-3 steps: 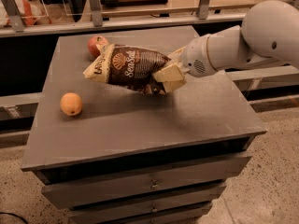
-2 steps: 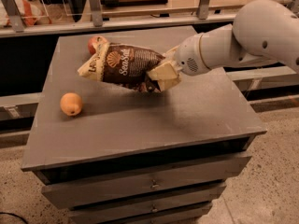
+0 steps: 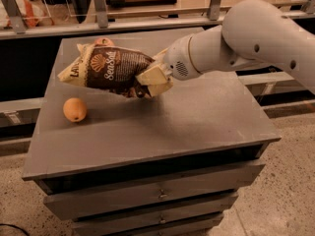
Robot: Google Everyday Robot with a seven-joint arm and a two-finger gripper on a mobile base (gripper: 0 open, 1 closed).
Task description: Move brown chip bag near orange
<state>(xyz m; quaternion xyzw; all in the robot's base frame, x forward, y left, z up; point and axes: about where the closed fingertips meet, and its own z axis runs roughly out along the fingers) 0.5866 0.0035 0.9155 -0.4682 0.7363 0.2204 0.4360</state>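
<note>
The brown chip bag [image 3: 107,69] is dark brown with cream-yellow ends, a shell logo and white script. My gripper [image 3: 150,82] is shut on its right end and holds it above the grey cabinet top [image 3: 197,117], left of centre. The bag lies nearly level, its left end pointing left. The orange [image 3: 75,109] sits on the top near the left edge, below and left of the bag, apart from it. My white arm [image 3: 256,38] reaches in from the upper right.
A red apple [image 3: 103,42] shows partly behind the bag at the back of the top. The cabinet has drawers [image 3: 157,195] in front. A railing and shelf [image 3: 147,14] stand behind. The floor lies to the right.
My gripper has carried the bag to the left, toward the orange side of the top. The bag now covers more of the apple. The orange has not moved.
</note>
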